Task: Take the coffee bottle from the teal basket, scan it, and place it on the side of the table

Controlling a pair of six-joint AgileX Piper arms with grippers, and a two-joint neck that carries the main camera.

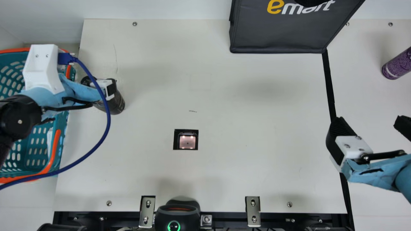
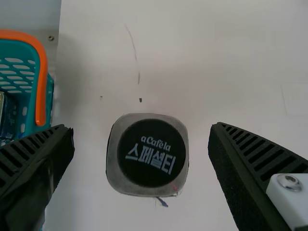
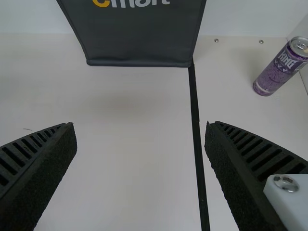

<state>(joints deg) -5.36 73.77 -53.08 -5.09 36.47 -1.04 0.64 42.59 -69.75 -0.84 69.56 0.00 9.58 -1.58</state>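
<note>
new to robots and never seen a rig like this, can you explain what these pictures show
This is a two-armed robot working at a table. The main view comes from a camera on its neck, looking down; the other two come from cameras on its wrists, so each shows that arm's own claw.

Nothing is held. The left claw is open, its fingers either side of the coffee bottle, which stands on the table beside the teal basket. The right claw is open and empty.

Mid-table is a small lit window, probably a scanner. Farther off are a dark bag and a purple can.
</note>
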